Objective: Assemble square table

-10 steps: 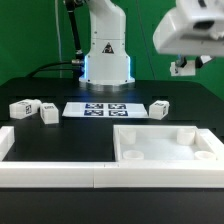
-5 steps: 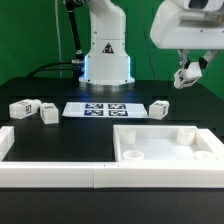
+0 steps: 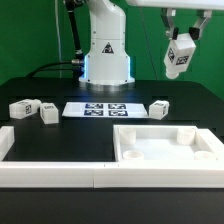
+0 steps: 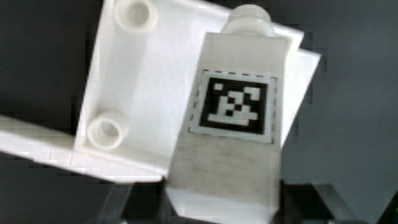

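My gripper is high at the exterior view's upper right, shut on a white tagged leg that hangs tilted below it, well above the table. In the wrist view the leg fills the middle with its black-white tag facing the camera, between the dark fingers. The square tabletop, a white tray with a raised rim, lies at the front right, below the leg; it shows behind the leg in the wrist view. Three more legs lie on the table: two at the left, one behind the tabletop.
The marker board lies flat at mid-table before the robot base. Long white border rails run along the front and the left edge.
The gripper has risen and turned, so the held leg now hangs in plain view below it. The parts on the table have not moved.
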